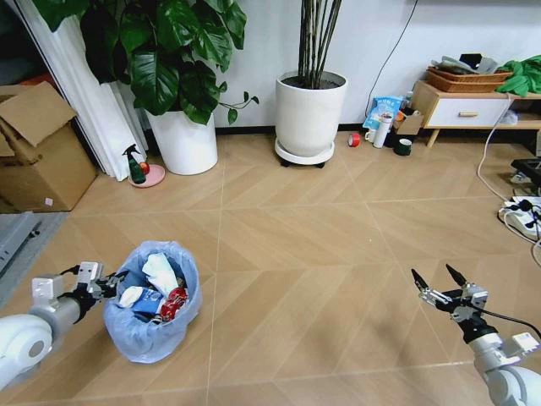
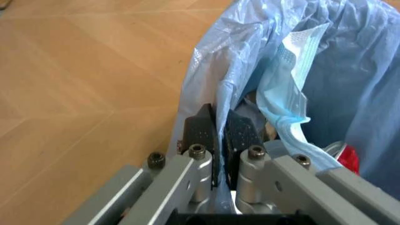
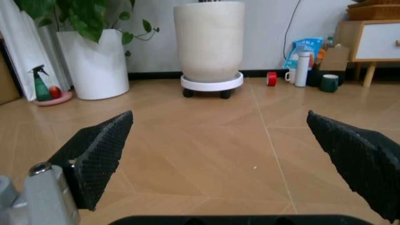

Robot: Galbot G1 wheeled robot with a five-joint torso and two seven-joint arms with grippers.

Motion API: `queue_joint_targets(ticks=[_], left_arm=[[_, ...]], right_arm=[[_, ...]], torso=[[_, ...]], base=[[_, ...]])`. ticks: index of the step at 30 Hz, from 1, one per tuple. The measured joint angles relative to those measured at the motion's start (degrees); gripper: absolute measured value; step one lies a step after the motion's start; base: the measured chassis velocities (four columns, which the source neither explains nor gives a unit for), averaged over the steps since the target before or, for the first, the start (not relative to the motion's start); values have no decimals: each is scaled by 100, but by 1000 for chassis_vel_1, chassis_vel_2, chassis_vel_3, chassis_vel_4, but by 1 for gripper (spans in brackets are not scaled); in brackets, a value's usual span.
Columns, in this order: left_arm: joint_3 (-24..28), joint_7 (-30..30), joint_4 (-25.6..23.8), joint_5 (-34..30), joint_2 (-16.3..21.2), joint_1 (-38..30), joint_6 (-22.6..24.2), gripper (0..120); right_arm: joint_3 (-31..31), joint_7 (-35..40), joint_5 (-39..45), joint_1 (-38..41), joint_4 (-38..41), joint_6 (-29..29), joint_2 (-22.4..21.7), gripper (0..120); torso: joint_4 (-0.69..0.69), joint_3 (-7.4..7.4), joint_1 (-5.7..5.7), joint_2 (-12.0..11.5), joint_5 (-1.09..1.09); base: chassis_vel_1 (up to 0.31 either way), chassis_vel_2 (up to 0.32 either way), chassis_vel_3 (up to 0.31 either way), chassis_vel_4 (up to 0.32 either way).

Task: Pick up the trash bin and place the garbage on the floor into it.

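The trash bin [image 1: 142, 345], a small round bin lined with a crinkly light blue bag, hangs from my left gripper above the wooden floor at the lower left. Garbage [image 1: 159, 276] lies inside it: white crumpled pieces, a blue packet and a red one. My left gripper [image 1: 114, 284] is shut on the bin's near rim. In the left wrist view its black fingertips [image 2: 201, 129] pinch the bag's edge [image 2: 206, 79], beside a pale blue face mask [image 2: 289, 84]. My right gripper [image 1: 438, 281] hovers low over bare floor at the lower right, open, with nothing between its fingers [image 3: 103, 145].
Two large white plant pots [image 1: 310, 114] [image 1: 184, 139] stand by the far wall. A black-capped spray bottle [image 1: 135, 165] sits on a pink dish. A cardboard box [image 1: 38, 156] is far left. Tumbler [image 1: 382, 131], mug [image 1: 403, 146], side table [image 1: 461, 106] and power strip with cables [image 1: 520, 216] are at the right.
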Motion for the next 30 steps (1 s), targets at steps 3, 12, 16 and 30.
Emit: queue_joint_targets(ticks=[3,12,16,30], left_arm=[[-246,43,-7,115,-201,196,-20,0],[-858,219,-104,327,-790,822,-84,0],[-1135,273,-180,338,-854,1150,-99,0],[-1851,392,-335,350,-1021,1735,-132,0]], right_arm=[[5,-12,-5,-9,1,5,29,100],[17,-5,-7,-31,144,-12,113,100],[49,-5,-6,-71,162,-16,65,100],[-17,-73,-8,-98,134,12,42,100]], torso=[[-1,0,0,0,2],[1,0,0,0,-3],[0,0,0,0,7],[-2,0,0,0,6]], base=[[154,-131,-153,136],[149,-161,-153,149],[150,-140,-134,122],[153,-152,-146,144]])
